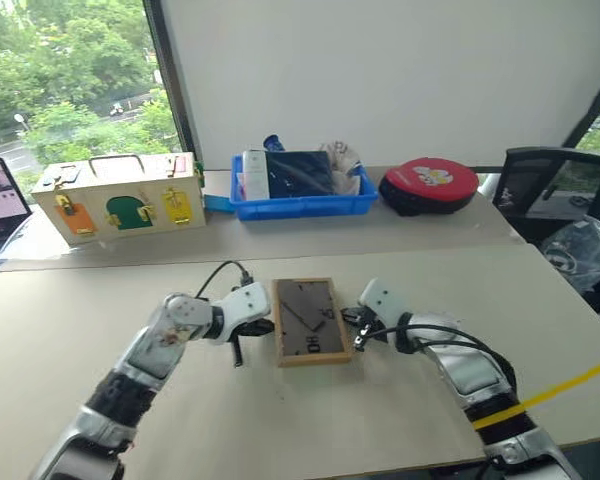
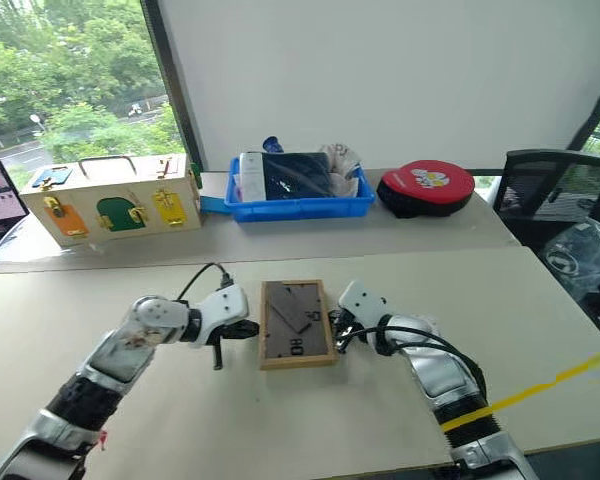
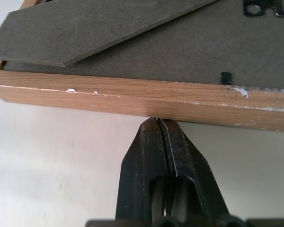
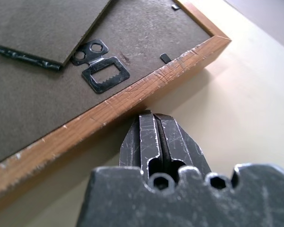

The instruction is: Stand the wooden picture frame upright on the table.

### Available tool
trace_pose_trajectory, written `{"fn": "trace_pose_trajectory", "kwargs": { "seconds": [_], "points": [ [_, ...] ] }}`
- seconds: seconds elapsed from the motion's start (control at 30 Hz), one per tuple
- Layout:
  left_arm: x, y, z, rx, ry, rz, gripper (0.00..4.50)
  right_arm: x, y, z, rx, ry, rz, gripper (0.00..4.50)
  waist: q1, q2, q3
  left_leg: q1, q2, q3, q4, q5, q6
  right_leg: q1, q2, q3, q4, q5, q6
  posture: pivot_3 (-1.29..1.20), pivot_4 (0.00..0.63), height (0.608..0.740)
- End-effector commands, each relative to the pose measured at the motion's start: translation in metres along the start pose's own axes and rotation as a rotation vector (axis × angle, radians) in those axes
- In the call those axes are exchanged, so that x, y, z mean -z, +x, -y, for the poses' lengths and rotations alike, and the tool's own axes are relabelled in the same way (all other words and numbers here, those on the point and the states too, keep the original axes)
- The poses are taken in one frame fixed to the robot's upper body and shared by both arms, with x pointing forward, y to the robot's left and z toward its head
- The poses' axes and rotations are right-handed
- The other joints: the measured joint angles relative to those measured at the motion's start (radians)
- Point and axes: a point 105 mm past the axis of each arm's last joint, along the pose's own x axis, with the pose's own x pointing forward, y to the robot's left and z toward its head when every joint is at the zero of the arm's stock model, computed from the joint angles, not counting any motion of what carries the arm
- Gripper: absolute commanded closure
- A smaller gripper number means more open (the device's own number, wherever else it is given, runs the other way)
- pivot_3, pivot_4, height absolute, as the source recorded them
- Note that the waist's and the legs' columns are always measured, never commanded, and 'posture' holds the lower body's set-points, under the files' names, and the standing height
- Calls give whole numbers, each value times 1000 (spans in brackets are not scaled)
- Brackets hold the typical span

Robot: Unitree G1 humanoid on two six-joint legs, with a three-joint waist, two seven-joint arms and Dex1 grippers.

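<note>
The wooden picture frame (image 1: 313,321) lies flat on the beige tabletop (image 1: 280,420), face down, its long sides running away from the robot. Its light-wood rim is scuffed and flecked with white. The dark grey back faces up, with the stand flap (image 3: 85,28) lying flat against it and a black sawtooth hanger (image 4: 103,71) near the near end.

Head stereo pair looked forward and down over the surface (image 1: 100,300). Each wrist camera sat very close behind its tool, facing opposite edges of the wooden picture frame (image 1: 313,320), which all views shared.
</note>
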Motion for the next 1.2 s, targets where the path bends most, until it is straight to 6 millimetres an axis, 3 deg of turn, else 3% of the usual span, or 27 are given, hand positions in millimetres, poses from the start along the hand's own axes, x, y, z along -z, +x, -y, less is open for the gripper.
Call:
{"fn": "trace_pose_trajectory", "kwargs": {
  "seconds": [0.03, 0.2, 0.33, 0.43, 0.6, 0.7, 0.77, 0.83, 0.9, 0.93, 0.97, 1.07, 1.2],
  "points": [
    [34, -5, 12, -4, -111, -118, 4425, -13, 12, -26, -105, -8, 22, 4500, -1, 0, -1, 0, 1, 0, 0, 0, 0, 0, 1, 0, 0, 0, -1, 0, 150, 726],
    [41, -10, 14, -46, -136, -135, 4425, -5, 10, -27, -88, 29, -17, 4500, -2, -1, -2, 1, 1, 0, 0, 0, 0, 0, 1, 0, 1, -1, -1, 0, 150, 726],
    [48, -14, 17, -52, -130, -181, 4425, 4, 2, -17, -50, 46, -45, 4500, -3, -1, -3, 1, 1, 0, 0, -1, 0, 0, 1, 0, 1, -1, -2, 0, 150, 726],
    [71, -31, 15, -71, -120, -309, 4425, 1, -5, -2, -7, 62, -16, 4500, -6, -1, -3, 1, 1, 0, 0, -1, 0, 0, 1, 0, 1, -1, -2, 0, 150, 726],
    [87, -68, -14, -248, -234, -328, 4425, -4, -28, 29, 81, 96, 52, 4500, -9, -1, -3, 2, 1, 0, -1, -2, 0, 0, 1, 0, 1, -2, -2, 0, 150, 726],
    [68, -77, -25, -300, -417, -128, 4425, -6, -50, 46, 103, 58, 82, 4500, -9, -1, -3, 2, 1, 0, -1, -2, 0, -1, 1, 0, 1, -2, -2, 0, 150, 726],
    [39, -78, -26, -258, -518, 56, 4425, -14, -60, 50, 83, 2, 115, 4500, -5, -2, -2, 1, 1, 0, -2, -2, 0, -1, 1, 0, 1, -2, -2, 0, 150, 726],
    [10, -81, -22, -157, -619, 226, 4425, -23, -70, 42, -18, -36, 154, 4500, 4, -2, -1, -2, 1, 0, -1, -2, 0, -2, 1, -1, 0, -3, -1, 0, 150, 726],
    [0, -82, -16, -76, -671, 277, 4425, -27, -75, 31, -113, -20, 170, 4500, 16, -4, 0, -5, 1, -1, 1, -2, 0, -4, 1, -2, 0, -5, 2, 0, 150, 726],
    [-3, -83, -15, -49, -718, 302, 3908, -27, -76, 27, -150, -20, 163, 4500, 18, -4, 0, -6, 1, -1, 1, -2, 0, -4, 1, -3, 0, -5, 3, 0, 150, 726],
    [-4, -82, -16, -33, -774, 325, 3741, -27, -76, 24, -177, -30, 155, 4500, 20, -4, 0, -6, 1, -1, 1, -2, 0, -3, 1, -3, 0, -5, 3, 0, 150, 726],
    [-3, -73, -29, -81, -984, 374, 2653, -26, -76, 21, -214, -49, 146, 4500, 33, -4, 1, -6, 1, -2, 2, -2, -1, -3, 0, -3, -1, -3, 0, 0, 150, 726],
    [-15, -51, -7, 15, -1124, 327, 1082, -19, -74, 19, -238, -51, 130, 4500, 50, -5, 1, -6, 0, -3, 4, -2, -1, -1, 0, -5, -1, -3, 1, 0, 150, 726]
  ]
}}
